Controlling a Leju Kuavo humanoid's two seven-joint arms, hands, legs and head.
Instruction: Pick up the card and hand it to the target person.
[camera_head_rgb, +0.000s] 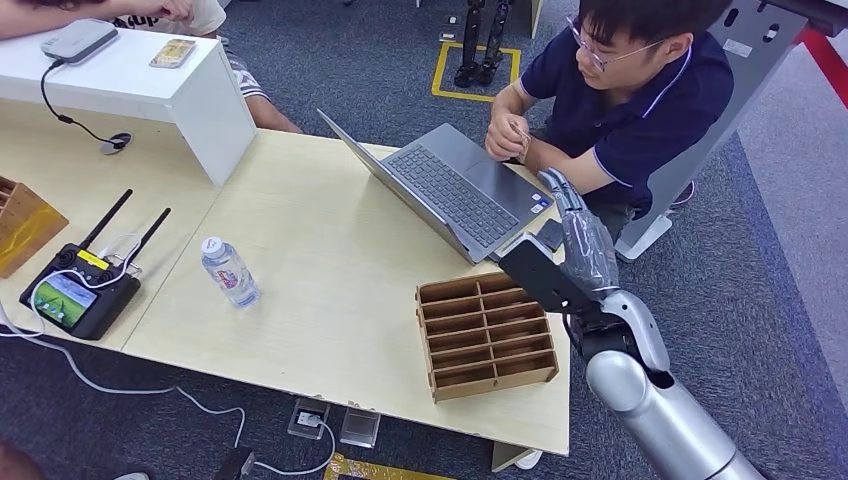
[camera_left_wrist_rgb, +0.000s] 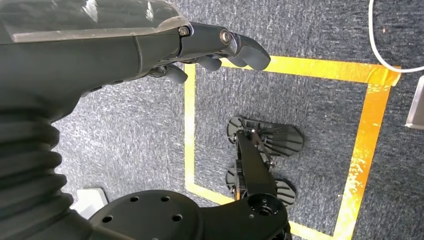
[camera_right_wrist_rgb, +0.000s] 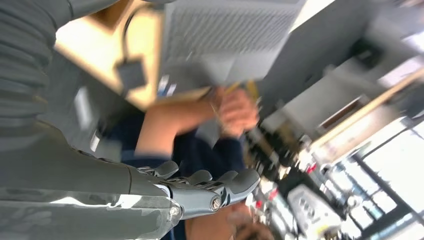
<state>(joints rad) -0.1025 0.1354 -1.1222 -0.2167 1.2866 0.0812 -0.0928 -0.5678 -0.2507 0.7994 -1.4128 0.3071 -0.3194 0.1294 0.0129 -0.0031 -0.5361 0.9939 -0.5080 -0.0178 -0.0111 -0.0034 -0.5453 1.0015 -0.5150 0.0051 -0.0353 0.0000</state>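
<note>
My right hand (camera_head_rgb: 582, 232) is raised past the table's right end, fingers stretched out toward the seated person (camera_head_rgb: 640, 95) in a dark polo shirt. Nothing lies in the hand, and in the right wrist view its fingers (camera_right_wrist_rgb: 215, 184) are straight and apart. The person's hands (camera_head_rgb: 510, 135) are together at chest height and seem to pinch a small thin card (camera_head_rgb: 521, 143); the blurred right wrist view catches those hands (camera_right_wrist_rgb: 235, 111) too. My left hand (camera_left_wrist_rgb: 215, 47) hangs over the carpet, fingers loose and holding nothing.
An open laptop (camera_head_rgb: 455, 190) sits before the person. A wooden slotted organizer (camera_head_rgb: 485, 335) stands near my right arm. A water bottle (camera_head_rgb: 229, 272), a controller with antennas (camera_head_rgb: 80, 290) and a white riser (camera_head_rgb: 150, 85) share the table (camera_head_rgb: 320, 230). Another person (camera_head_rgb: 170, 10) sits far left.
</note>
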